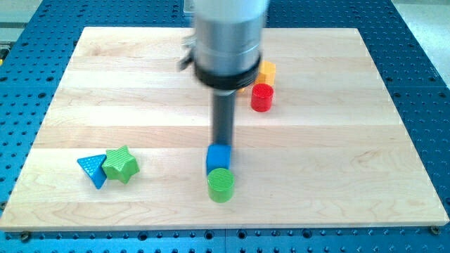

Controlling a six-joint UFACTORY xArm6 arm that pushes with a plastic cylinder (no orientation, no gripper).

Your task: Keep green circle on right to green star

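Observation:
The green circle (221, 185) stands near the view's bottom centre, well to the right of the green star (121, 164). A blue cube (219, 158) touches the circle's top side. My tip (223, 144) stands just above the blue cube, at its upper edge, with the cube between it and the green circle. The rod's wide grey mount hides part of the board near the view's top.
A blue triangle (92, 169) touches the green star's left side. A red cylinder (262, 97) and a yellow block (266, 71) sit above right of the rod. The wooden board (365, 154) rests on a blue perforated table.

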